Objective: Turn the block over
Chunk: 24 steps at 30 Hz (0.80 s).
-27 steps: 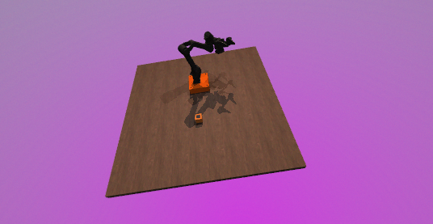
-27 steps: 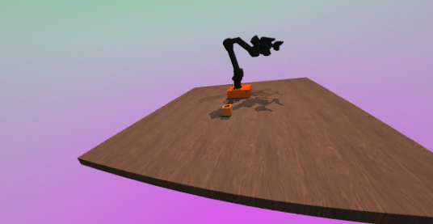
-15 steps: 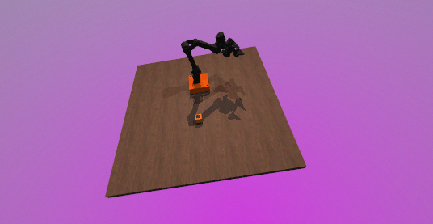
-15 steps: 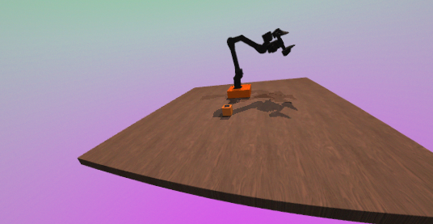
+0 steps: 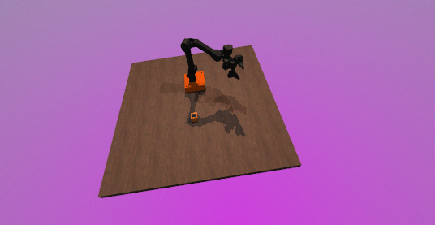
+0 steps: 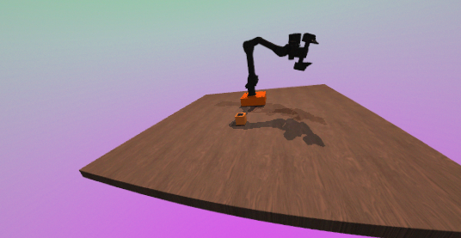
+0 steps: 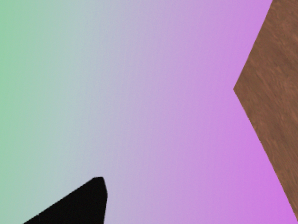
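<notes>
The small orange block [image 5: 195,120] [image 6: 241,120] rests on the wooden table [image 5: 162,158] [image 6: 193,163] [image 7: 280,75], in front of the arm's base. Its top face bears a dark square, so the marked side faces up. My gripper [image 5: 240,70] [image 6: 314,53] is open and empty. It is high above the table, up and to the right of the block in the top and exterior views, with its fingers far apart, one above the other. The wrist view shows one black fingertip at the lower left and no block.
The orange base [image 5: 195,88] [image 6: 253,101] of the arm stands behind the block. The arm reaches up and to the right from it. Shadows of the arm fall across the table beside the block. A table corner shows at the right of the wrist view.
</notes>
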Motion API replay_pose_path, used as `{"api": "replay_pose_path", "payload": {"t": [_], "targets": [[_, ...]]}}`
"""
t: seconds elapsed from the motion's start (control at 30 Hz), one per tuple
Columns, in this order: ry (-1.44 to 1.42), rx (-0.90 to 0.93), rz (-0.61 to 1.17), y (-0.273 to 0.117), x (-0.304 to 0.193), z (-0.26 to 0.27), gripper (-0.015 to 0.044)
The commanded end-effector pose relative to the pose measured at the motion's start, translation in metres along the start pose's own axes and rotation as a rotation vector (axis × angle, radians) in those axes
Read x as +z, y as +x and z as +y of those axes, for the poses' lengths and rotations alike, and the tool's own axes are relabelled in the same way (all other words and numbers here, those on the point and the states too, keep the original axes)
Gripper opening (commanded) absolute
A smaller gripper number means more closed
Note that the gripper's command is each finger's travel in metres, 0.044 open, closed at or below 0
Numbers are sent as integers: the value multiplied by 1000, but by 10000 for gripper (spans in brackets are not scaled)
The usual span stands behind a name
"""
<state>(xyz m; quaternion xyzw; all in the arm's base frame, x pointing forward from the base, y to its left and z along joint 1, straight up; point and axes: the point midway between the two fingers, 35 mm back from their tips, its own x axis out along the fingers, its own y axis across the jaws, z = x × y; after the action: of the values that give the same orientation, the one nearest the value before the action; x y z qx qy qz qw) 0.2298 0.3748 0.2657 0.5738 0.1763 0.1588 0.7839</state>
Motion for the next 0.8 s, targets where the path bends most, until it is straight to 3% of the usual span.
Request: {"api": "replay_pose_path", "payload": {"t": [0.0, 0.13, 0.4, 0.57, 0.77], "targets": [[-120, -65, -4, 20, 12, -14, 440], [-300, -185, -5, 49, 38, -39, 440], [-705, -607, 125, 95, 141, -127, 440], [-854, -841, 293, 89, 210, -181, 440], [-878, -1053, 599, 54, 278, -235, 440]]}}
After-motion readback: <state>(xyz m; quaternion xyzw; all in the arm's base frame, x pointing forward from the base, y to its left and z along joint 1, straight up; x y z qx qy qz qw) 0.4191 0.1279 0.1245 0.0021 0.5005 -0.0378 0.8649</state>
